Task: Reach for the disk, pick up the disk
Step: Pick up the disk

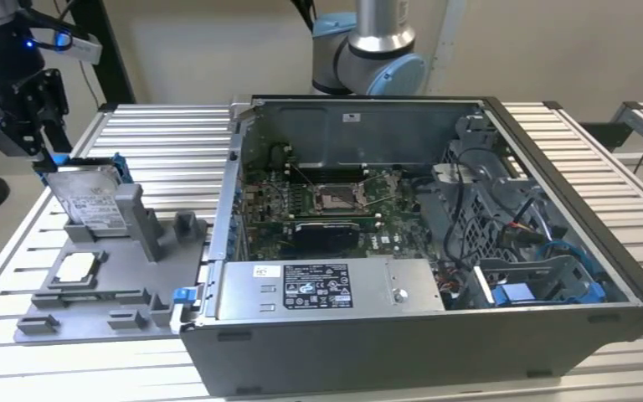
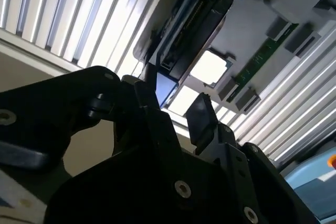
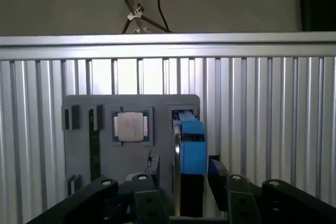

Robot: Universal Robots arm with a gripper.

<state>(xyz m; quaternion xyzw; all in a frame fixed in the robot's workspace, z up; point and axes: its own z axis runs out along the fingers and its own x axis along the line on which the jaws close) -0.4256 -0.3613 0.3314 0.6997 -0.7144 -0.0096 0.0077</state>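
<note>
Fingers [image 3: 216, 169] stand spread, one on each side of the upper edge of the disk [image 1: 84, 201], pinching nothing. In the first wrist view one finger sits closer to the blue bracket [image 3: 191, 148] than the other.

At the exterior view's left, the gripper [image 1: 44, 157] hangs over the disk's upper left corner. The disk stands on edge in a slot of the grey holder [image 1: 120, 289] on the worktop [image 1: 154, 134], left of the open case [image 1: 411, 352].

Risk: uneven closure would shove the disk sideways in its slot. A corner grip on the plastic bracket could let it pivot, bind, or drag the holder up.

Orientation: the label face points toward the exterior view's right and front, with the thin edge up. The long axis is judged near upright, its top leaning slightly left.
</note>
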